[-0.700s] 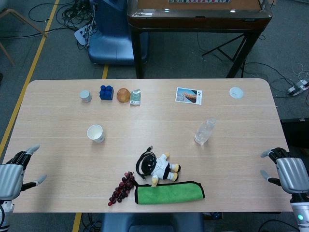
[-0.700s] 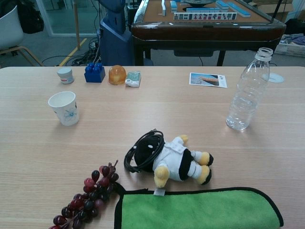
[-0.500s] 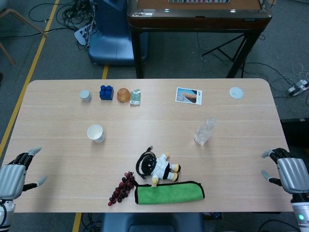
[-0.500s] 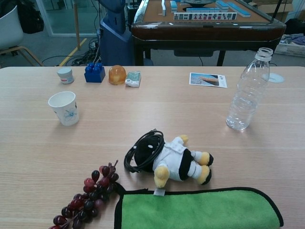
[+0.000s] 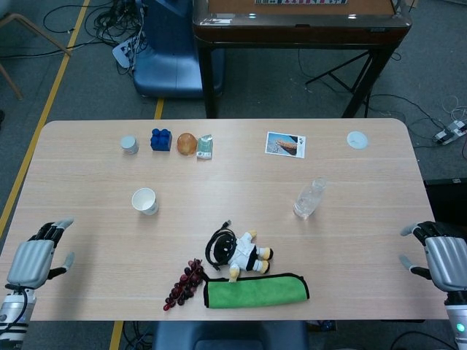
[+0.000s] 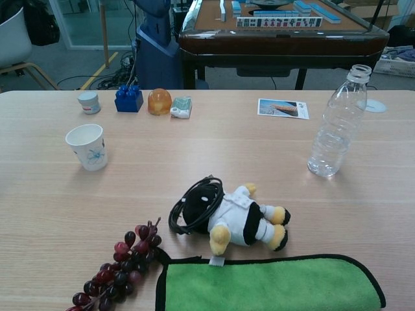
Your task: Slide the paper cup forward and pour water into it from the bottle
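Only the hands have moved since the earlier frames: left hand has come slightly inward over the lower-left table edge, right hand has barely moved at the lower right. Both are spread and hold nothing; neither shows in the chest view.

Paper cup stands upright left of centre, untouched. Bottle stands upright right of centre, cap off, only a little water at the bottom. Both well apart from either hand.

Risks, as judged from here:
- Cup is light and empty, so a push high on the wall likely tips it rather than slides it. Push low.
- Forward of the cup sit a small white jar, blue block and orange dome; a long slide could hit them.
- Thin clear bottle may crush or slip in the grip.
- Open neck, so tilting early spills on the table.
- Stuffed toy, grapes and green cloth lie near the bottom centre, where an arm crossing inward could snag them.
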{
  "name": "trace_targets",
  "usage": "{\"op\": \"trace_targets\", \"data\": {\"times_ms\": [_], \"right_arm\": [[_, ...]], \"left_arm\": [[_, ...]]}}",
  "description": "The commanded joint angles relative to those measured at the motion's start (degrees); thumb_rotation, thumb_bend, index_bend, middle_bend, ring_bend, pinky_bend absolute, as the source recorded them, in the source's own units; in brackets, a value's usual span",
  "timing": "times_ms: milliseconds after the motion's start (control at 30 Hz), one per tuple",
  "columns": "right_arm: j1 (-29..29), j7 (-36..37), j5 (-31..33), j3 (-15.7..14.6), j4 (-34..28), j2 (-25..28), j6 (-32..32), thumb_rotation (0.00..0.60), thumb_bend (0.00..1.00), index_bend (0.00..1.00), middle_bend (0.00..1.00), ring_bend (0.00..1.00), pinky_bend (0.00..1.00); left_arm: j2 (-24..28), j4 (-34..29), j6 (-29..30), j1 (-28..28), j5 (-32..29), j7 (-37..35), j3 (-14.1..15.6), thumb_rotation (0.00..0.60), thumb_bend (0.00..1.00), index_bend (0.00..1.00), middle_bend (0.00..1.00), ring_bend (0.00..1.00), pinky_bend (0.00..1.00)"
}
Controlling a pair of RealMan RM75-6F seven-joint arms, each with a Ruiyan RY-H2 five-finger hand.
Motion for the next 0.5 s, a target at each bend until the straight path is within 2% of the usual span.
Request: {"op": "trace_targets", "data": {"times_ms": [33,133,333,500], "right_arm": [[0.0,-0.1,-0.1,0.0,-0.1,0.1,0.0,0.600,0.18,0.43,0.38,0.28,0.44],[0.0,-0.1,0.0,0.0,-0.3,0.2,-0.1,0.600,0.18,0.43,0.38,0.28,0.44],[-0.1,0.6,-0.1,0.1,-0.7,0.9,0.1,0.600,0.18,0.43,0.38,0.28,0.44],[-0.3,1.4,-0.1,0.3,-0.8,1.3,0.6,0.600,0.18,0.43,0.38,0.28,0.44]], "left_arm": [[-0.1,-2.0,-5.1,-3.3,-5.6,6.1,-1.9,0.600,0.50,0.11,0.07,0.07,0.36],[-0.2,-3.1,-9.0,-5.8,-10.0,9.6,-3.0,0.600,0.55,0.09,0.00,0.01,0.34],[-1.3,-2.5,-14.8,-10.6,-18.3,16.8,-4.3,0.600,0.55,0.01,0.00,0.00,0.25],[-2.8,-2.0,-17.0,-14.1,-22.4,20.5,-4.8,0.600,0.55,0.00,0.00,0.00,0.21]]}}
